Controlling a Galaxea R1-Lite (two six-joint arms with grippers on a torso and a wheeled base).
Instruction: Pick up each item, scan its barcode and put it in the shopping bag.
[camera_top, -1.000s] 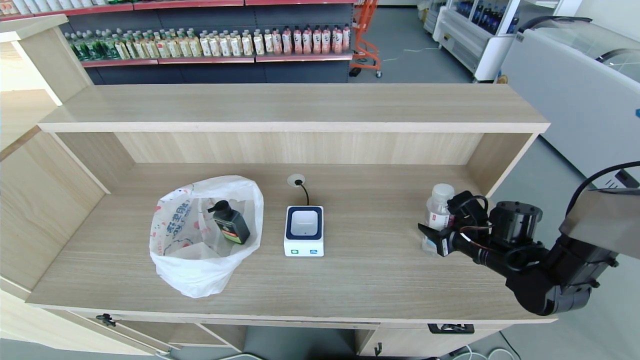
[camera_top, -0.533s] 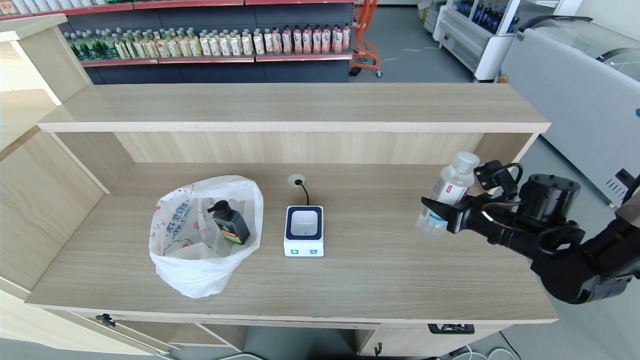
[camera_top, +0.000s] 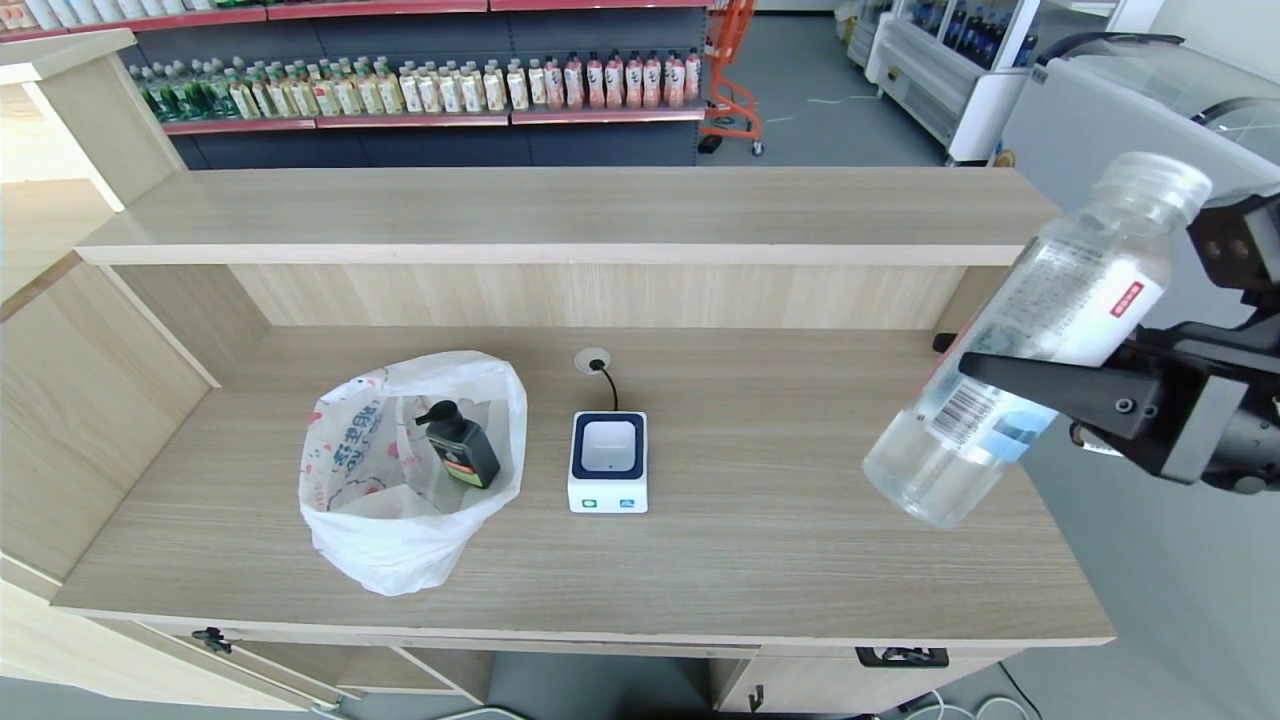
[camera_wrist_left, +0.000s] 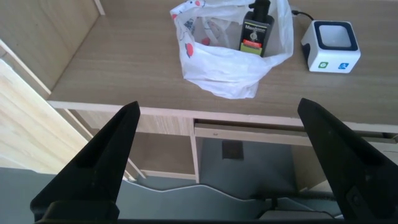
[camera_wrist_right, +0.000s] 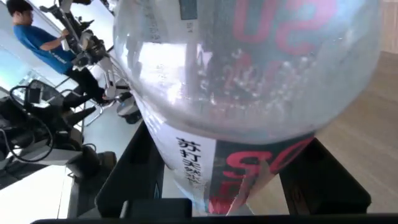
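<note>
The right claw (camera_top: 975, 358) is shut tight around one clear water bottle (camera_top: 1060, 300), held up in the air at the right side of the frame. The bottle leans, with its cap to the upper right and its base to the lower left. Its barcode (camera_top: 955, 415) is near the base. The one scanner (camera_top: 608, 460) sits on the worktop (camera_top: 750, 560) in the middle, to the left of the bottle, so the right arm is nearer. One shopping bag (camera_top: 400, 540) at the left holds one black pump bottle (camera_top: 460, 445). The left claw (camera_wrist_left: 219, 106) is wide open and empty.
</note>
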